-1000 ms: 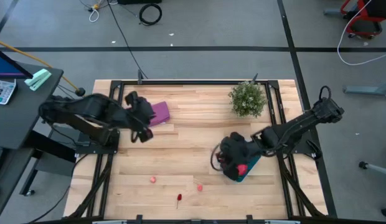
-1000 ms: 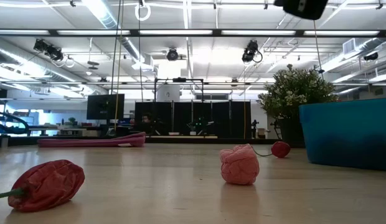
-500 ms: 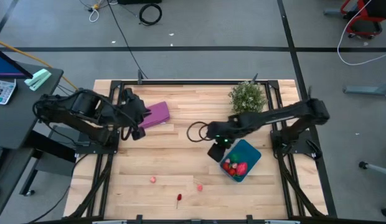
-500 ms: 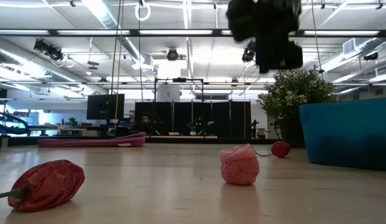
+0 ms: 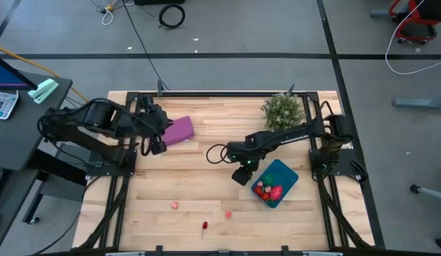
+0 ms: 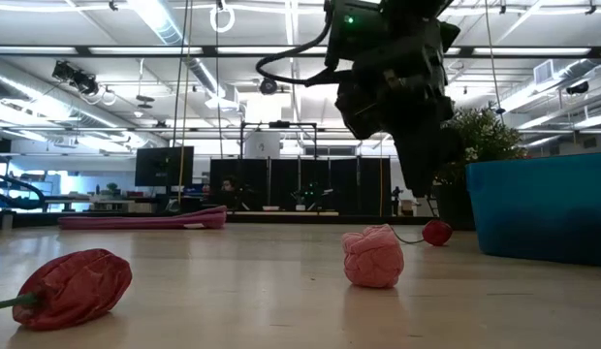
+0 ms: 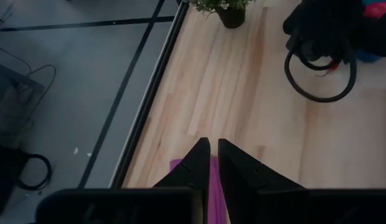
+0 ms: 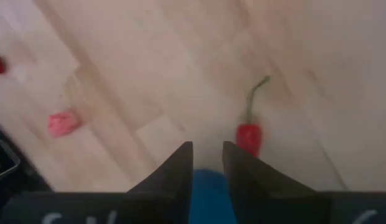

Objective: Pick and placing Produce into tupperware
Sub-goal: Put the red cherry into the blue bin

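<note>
I see the tupperware (image 5: pixel 277 182) at the table's right, near its front, now uncovered and holding a red piece (image 5: pixel 274 192), a green piece (image 5: pixel 261 186) and more red beside them; a second ago my right arm sat right over it, so I judge a drop has just been made there. Four pieces of produce are left on the bare wood: a red pepper with a green stem beside the tupperware and, towards the front edge, a pink piece (image 5: pixel 175 205) to the left, a pink knobbly piece (image 5: pixel 227 212) nearer the middle, and a red pepper (image 5: pixel 204 227) with a green stem closest to the edge. My right gripper (image 5: pixel 240 174) has swung off the tupperware and hangs just beside its left corner, fingers a narrow gap apart with nothing between them, its wrist camera looking down at the pepper beside the tupperware, which I take as the next pick. My left gripper (image 5: pixel 155 141) has drawn back to the left, over the purple slab (image 5: pixel 179 130), fingers nearly together and empty.
</note>
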Robot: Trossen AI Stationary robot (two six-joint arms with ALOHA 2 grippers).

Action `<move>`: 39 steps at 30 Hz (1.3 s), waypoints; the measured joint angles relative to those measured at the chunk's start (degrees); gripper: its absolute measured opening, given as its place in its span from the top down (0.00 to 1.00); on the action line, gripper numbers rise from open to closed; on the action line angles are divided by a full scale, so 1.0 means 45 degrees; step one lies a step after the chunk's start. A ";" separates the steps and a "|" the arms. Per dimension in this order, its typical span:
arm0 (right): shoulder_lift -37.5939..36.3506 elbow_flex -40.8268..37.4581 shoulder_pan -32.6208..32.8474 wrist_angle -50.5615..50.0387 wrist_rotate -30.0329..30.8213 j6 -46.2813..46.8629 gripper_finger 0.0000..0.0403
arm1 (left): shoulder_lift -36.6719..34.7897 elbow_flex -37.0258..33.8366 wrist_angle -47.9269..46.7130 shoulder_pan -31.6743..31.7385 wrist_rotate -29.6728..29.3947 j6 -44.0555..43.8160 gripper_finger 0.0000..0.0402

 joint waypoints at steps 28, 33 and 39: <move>0.0446 0.0003 0.0108 -0.0748 0.1547 0.0599 0.51 | 0.0010 0.0000 0.0004 0.1068 0.0000 0.0512 0.95; 0.0446 0.0005 0.0591 -0.0736 0.1525 0.0732 0.51 | 0.0010 0.0000 0.0002 0.1068 0.0000 0.0224 0.93; 0.0618 -0.0003 0.1095 -0.0752 0.2106 0.0808 0.51 | 0.0010 0.0000 0.0002 0.1068 0.0000 0.0147 0.93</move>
